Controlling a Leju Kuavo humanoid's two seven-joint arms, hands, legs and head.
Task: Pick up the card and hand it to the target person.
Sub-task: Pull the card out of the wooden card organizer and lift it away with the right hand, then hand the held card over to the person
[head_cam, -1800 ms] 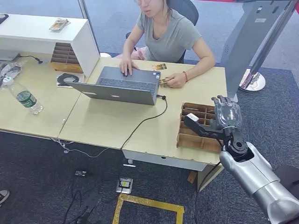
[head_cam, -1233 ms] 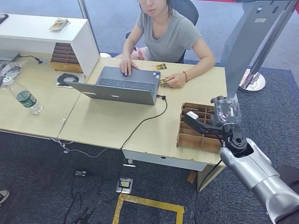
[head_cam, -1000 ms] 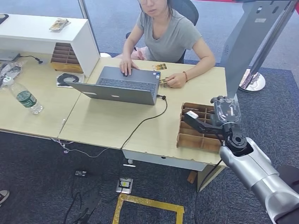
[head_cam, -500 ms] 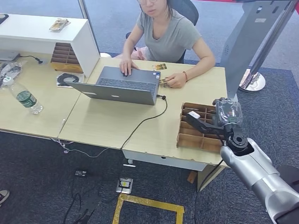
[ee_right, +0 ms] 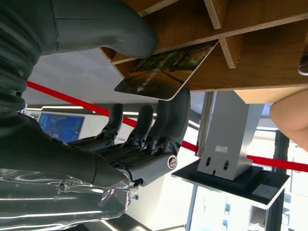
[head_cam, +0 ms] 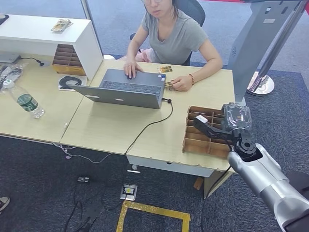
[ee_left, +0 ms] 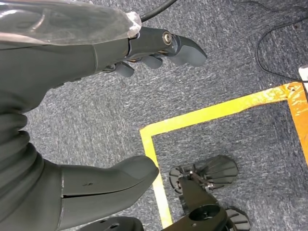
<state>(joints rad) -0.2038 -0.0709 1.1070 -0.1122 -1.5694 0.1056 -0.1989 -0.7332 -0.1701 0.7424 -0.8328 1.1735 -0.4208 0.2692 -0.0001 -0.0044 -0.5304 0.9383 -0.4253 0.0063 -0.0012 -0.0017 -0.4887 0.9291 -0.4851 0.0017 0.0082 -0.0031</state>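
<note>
fingers (ee_right: 174, 113) and thumb of right hand (ee_right: 145, 82) pinching card (ee_right: 167, 70), at wooden organizer (head_cam: 202, 130), left hand (ee_left: 109, 110) open

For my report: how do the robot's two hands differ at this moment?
The right hand pinches a card between thumb and fingers at the wooden organizer on the desk; the left hand holds nothing, fingers apart, and hangs over the carpet. Both are dark grey with ribbed covers.

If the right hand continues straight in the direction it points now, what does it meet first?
Probably the wooden card organizer. The right hand already reaches over it, and in the right wrist view its thumb and fingers pinch a card sticking out of a slot. Going on would push into the dividers, though depth is unclear.
</note>
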